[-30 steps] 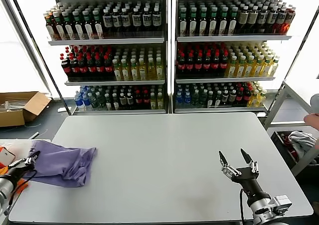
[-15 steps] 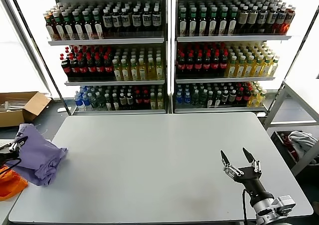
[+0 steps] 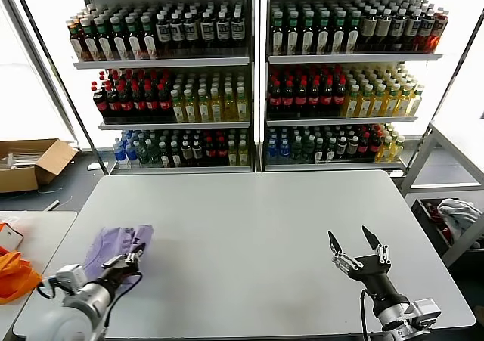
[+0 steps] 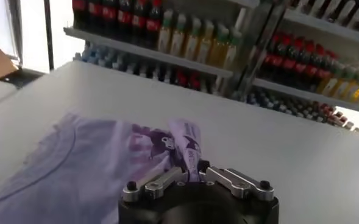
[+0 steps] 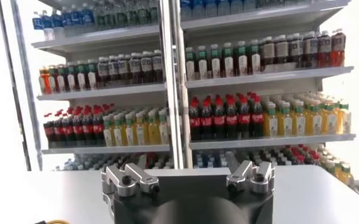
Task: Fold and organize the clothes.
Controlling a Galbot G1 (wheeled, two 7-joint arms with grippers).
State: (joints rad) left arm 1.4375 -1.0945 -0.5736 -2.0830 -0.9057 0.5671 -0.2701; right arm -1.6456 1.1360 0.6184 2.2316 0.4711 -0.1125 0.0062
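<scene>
A lavender T-shirt [image 3: 115, 244] is held up by my left gripper over the grey table [image 3: 249, 235] near its front left. In the left wrist view the shirt [image 4: 81, 167] shows a dark print and its round neck. My left gripper [image 3: 134, 256] is shut on a fold of this shirt [image 4: 190, 159], pinched between its jaws. My right gripper [image 3: 352, 244] hovers open over the front right of the table, nothing between its fingers [image 5: 130, 179].
Orange fabric [image 3: 15, 274] lies on a side table at the far left. A cardboard box [image 3: 34, 163] sits on the floor beyond it. Drink shelves [image 3: 249, 76] stand behind the table. A white-and-grey cloth bundle [image 3: 458, 212] rests in a crate at right.
The left gripper has carried the shirt from the table's left edge further in over the table. The right gripper has barely moved.
</scene>
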